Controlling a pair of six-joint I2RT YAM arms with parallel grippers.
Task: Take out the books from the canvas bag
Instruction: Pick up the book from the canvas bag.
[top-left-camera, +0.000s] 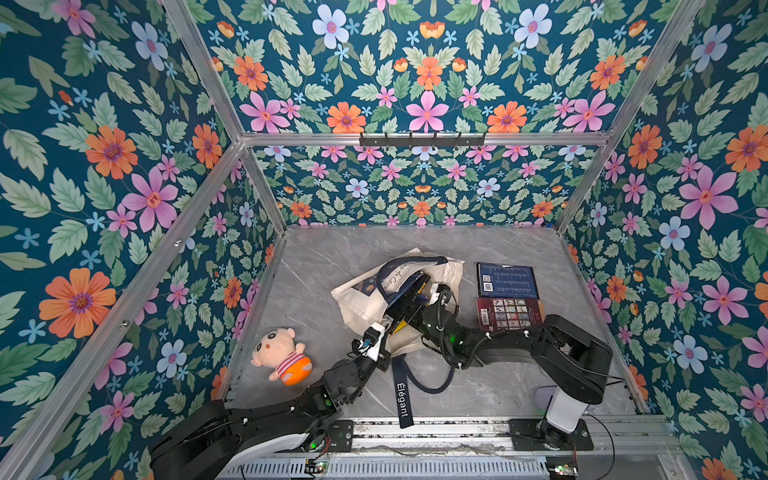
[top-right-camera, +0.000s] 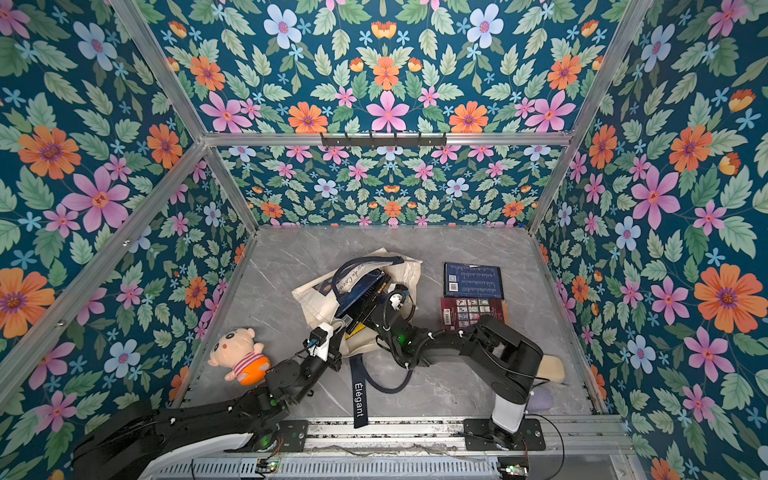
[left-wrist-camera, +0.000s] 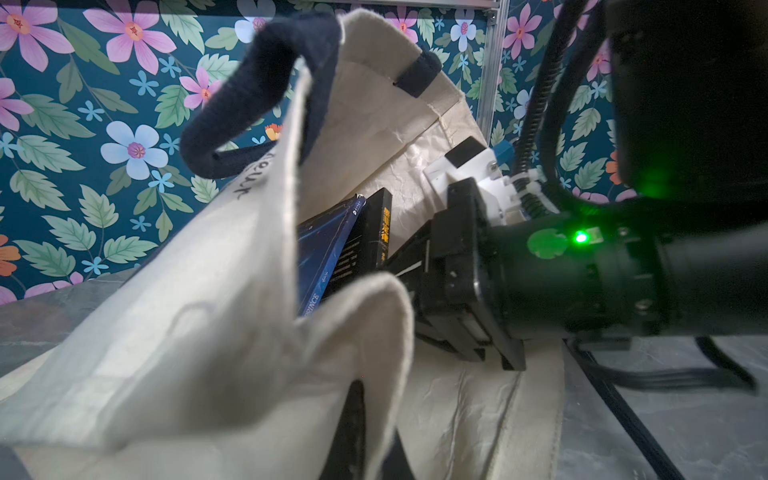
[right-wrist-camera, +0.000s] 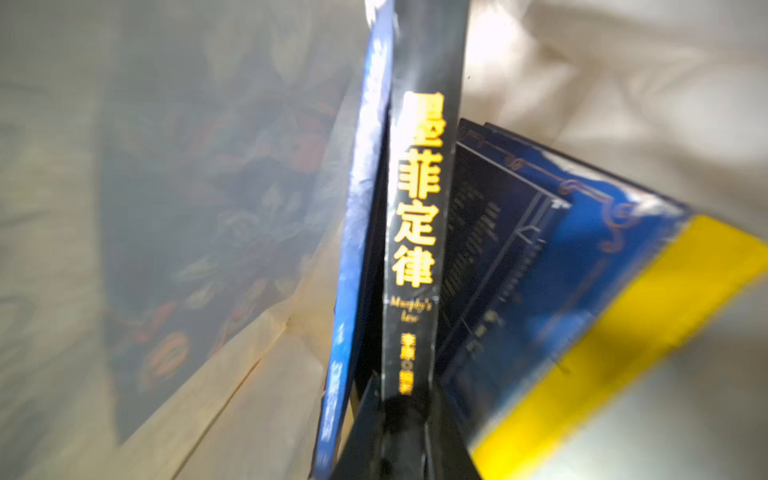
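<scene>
One black book sits clamped between right jaws; left jaws pinch canvas bag.

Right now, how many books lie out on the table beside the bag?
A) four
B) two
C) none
B: a blue book and a red book lie flat on the table beside the bag.
</scene>
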